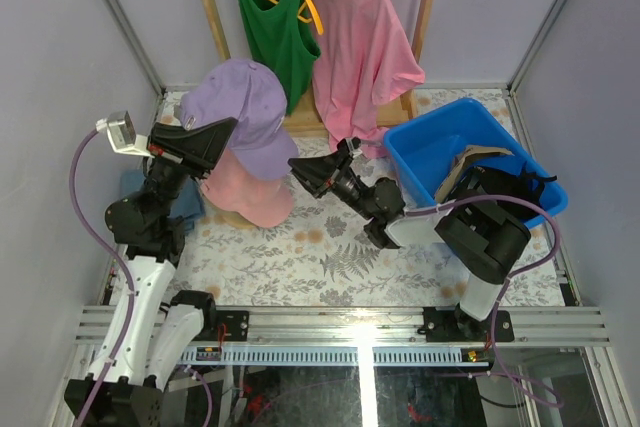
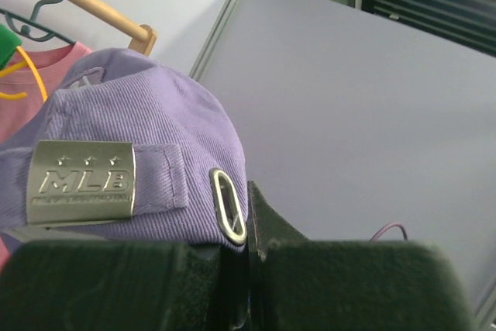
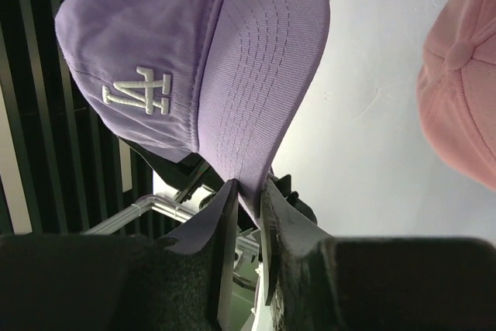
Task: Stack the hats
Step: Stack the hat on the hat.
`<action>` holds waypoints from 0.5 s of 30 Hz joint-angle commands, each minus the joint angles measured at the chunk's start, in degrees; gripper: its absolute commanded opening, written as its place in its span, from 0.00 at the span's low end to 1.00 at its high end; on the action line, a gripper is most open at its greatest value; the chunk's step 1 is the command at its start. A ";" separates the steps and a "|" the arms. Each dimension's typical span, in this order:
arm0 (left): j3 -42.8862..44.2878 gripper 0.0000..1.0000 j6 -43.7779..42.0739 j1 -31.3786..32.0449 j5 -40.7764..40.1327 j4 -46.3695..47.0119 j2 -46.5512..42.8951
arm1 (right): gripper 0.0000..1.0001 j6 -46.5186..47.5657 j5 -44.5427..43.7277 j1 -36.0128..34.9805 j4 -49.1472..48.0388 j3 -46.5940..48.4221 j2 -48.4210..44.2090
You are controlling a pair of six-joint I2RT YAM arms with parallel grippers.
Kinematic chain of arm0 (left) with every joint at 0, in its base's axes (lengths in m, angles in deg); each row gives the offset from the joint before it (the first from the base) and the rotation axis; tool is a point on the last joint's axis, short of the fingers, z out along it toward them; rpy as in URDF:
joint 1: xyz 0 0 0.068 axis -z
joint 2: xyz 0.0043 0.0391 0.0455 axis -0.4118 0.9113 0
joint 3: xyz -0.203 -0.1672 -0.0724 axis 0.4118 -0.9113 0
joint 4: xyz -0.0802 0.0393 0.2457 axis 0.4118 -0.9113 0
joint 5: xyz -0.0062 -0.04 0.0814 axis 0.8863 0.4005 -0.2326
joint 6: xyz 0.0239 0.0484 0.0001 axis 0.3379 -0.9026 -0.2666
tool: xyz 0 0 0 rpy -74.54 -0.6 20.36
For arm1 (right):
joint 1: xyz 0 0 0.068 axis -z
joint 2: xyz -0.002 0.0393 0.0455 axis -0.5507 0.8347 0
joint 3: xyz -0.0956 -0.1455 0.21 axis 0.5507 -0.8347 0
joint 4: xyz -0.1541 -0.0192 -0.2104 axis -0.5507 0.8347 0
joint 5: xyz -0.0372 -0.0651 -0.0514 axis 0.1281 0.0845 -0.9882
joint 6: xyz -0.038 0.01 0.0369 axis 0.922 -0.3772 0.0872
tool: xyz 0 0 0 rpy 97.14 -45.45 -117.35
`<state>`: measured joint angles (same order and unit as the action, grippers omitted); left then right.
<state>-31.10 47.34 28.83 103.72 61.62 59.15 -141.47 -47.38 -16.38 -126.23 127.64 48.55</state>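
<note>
The flowery surface [image 1: 330, 257] holds a blue bin [image 1: 430, 152] on the right with a tan cap [image 1: 470, 159] inside. The lavender cap [image 1: 245, 112] is up in the air, high above the pink cap [image 1: 245, 197], which sits on the left. The left gripper [image 1: 228, 129] is pressed together on the lavender cap's back, by the strap. The right gripper [image 1: 296, 165] pinches its brim.

Two arms stand here, each made of chunky black joint housings joined by smooth white links: the left arm [image 1: 148, 219] at the left of the overhead frame, the right arm [image 1: 485, 237] at the right. A thin purple cable [image 1: 72, 182] loops off each; the left one reaches a small silver-grey camera box [image 1: 119, 133]. The gripper fingers [image 3: 226, 222] are black tapering wedges, seemingly backed by matte padding.
</note>
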 commanded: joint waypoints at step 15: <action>-4.43 0.00 -16.93 0.29 0.32 -17.29 -9.61 | 0.11 -1.88 6.90 6.44 -5.09 4.76 9.35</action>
<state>-35.31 35.56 28.83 103.83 47.08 52.00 -143.66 -42.20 -12.58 -126.96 129.11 55.00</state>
